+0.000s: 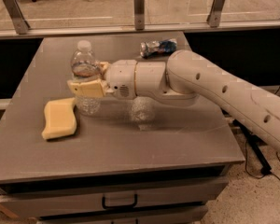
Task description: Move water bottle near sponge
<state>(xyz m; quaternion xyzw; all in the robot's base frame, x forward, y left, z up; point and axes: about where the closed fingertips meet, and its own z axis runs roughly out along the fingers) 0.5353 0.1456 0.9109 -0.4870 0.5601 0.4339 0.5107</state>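
The tall clear plastic water bottle with a white cap and ribbed body (pixel 84 76) is standing upright near the left side of the grey table (pixel 177 139), and how much liquid it is holding is not showing. The white arm's gripper (pixel 91 78) is reaching in from the right and opening around the water bottle's middle, one cream-yellow finger (pixel 86 88) lying across the front and the other sitting behind. The bottle's base is sitting just beside the upper right end of the pale yellow foam sponge (pixel 59 119), which is lying flat. A band is wrapping the bottle's upper body, its writing unreadable. A crumpled silver-and-blue can (pixel 157 47) is lying on its side at the table's far edge, its print also unreadable
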